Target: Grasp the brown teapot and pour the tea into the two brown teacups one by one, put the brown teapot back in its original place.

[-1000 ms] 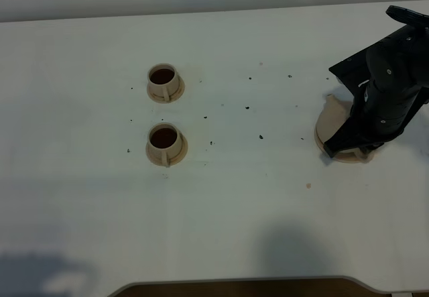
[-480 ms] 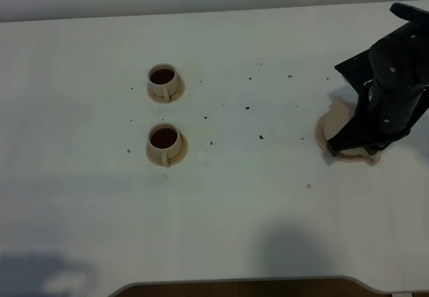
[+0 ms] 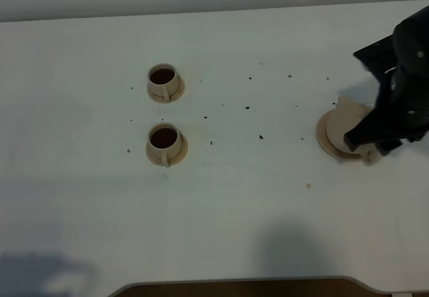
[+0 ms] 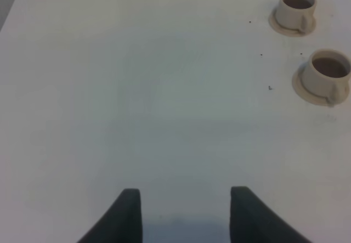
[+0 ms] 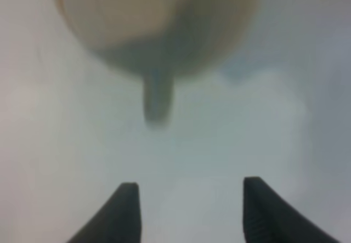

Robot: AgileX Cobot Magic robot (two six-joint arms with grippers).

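Observation:
The brown teapot (image 3: 343, 124) stands on its original place, the round tan coaster (image 3: 322, 140), at the right; my right arm covers part of it. In the right wrist view the teapot (image 5: 153, 18) is blurred, its small handle pointing at my right gripper (image 5: 186, 195), which is open and a short way off, touching nothing. The two brown teacups (image 3: 163, 80) (image 3: 164, 141) stand left of centre, one behind the other, both with dark tea inside. The left wrist view shows the same cups (image 4: 296, 10) (image 4: 326, 73) far from my open, empty left gripper (image 4: 185, 193).
Small dark specks (image 3: 261, 137) lie scattered on the white table (image 3: 234, 210) between the cups and the coaster. A brownish spot (image 3: 308, 186) sits nearer the front. The table's front edge with a curved cut-out (image 3: 241, 285) runs along the bottom.
My right gripper has opened and let go of the teapot, then drawn back to the right. The teapot stays on the coaster, more of it now uncovered. The cups have not moved.

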